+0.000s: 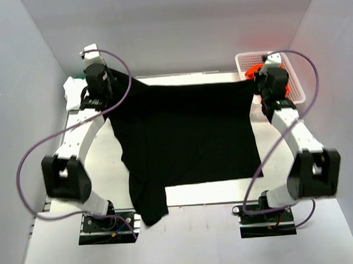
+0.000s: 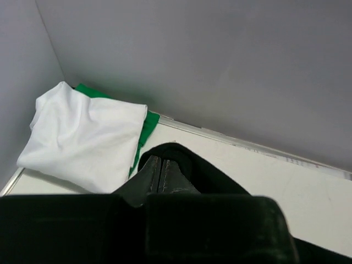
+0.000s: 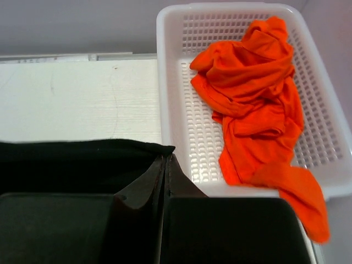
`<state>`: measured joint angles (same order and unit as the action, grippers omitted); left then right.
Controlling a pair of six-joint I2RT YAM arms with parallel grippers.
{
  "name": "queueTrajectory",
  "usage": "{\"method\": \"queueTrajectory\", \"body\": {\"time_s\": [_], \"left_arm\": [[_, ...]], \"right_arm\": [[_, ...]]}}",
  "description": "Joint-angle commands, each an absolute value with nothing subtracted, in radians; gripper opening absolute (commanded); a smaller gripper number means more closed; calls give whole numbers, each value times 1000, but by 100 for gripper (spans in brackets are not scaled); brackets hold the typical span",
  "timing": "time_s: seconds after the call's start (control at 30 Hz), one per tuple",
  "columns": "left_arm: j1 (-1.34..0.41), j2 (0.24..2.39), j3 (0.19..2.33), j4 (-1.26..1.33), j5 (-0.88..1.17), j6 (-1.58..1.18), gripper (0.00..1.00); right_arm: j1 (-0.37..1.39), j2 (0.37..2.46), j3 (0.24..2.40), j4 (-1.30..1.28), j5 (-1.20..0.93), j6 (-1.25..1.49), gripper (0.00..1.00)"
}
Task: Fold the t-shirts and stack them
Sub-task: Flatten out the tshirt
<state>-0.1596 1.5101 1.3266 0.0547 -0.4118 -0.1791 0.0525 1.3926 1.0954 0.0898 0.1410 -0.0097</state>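
A large black t-shirt (image 1: 182, 134) is held up, spread out over the table, one part hanging over the near edge. My left gripper (image 1: 94, 101) is shut on its far left corner (image 2: 181, 157); the fingers (image 2: 151, 173) pinch the cloth. My right gripper (image 1: 266, 100) is shut on its far right corner (image 3: 110, 151). A folded white t-shirt (image 2: 82, 135) lies on a green t-shirt (image 2: 146, 124) at the far left corner, also in the top view (image 1: 73, 90). A crumpled orange t-shirt lies in a white basket (image 3: 176, 99) at the far right (image 1: 247, 60).
Grey walls close in the table at the back and both sides. The basket's rim lies just right of my right gripper. Purple cables loop off both arms. A strip of bare table (image 1: 221, 192) shows in front of the black shirt.
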Motion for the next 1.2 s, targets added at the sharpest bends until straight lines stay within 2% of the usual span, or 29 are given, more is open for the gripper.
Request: {"method": "queueTrajectory", "body": {"time_s": [0.0,0.2,0.5,0.53,0.57,0.6,0.67,0.7,0.77,0.8,1.0,1.17], "left_arm": [[-147,1612,1420,172,-436,-147,0],[-147,1836,1632,195,-445,-98,0],[-138,2244,2030,101,-482,-89,1],[-138,2275,2061,101,-491,-89,9],[-138,2301,2086,101,-491,-89,22],[-138,2324,2124,119,-502,-89,60],[-138,2385,2196,120,-502,-89,100],[-138,2401,2218,108,-486,-89,100],[-138,2410,2241,107,-433,-103,100],[-138,2399,2241,107,-417,-103,100],[-138,2312,2249,5,-345,-150,100],[-160,2058,2076,-236,-301,-254,100]], "right_arm": [[48,1492,1218,204,137,-47,0],[51,1782,1432,203,137,-74,0],[57,2088,1819,144,173,-121,0],[57,2145,1844,132,182,-129,0],[58,2167,1914,132,202,-139,2],[58,2187,1943,127,204,-149,10],[61,2281,2044,85,238,-173,30],[67,2322,2118,68,238,-184,61],[77,2351,2190,19,253,-224,85],[92,2342,2201,14,247,-238,90],[118,2174,2047,46,244,-246,90],[146,1982,1877,-132,223,-140,90]]}}
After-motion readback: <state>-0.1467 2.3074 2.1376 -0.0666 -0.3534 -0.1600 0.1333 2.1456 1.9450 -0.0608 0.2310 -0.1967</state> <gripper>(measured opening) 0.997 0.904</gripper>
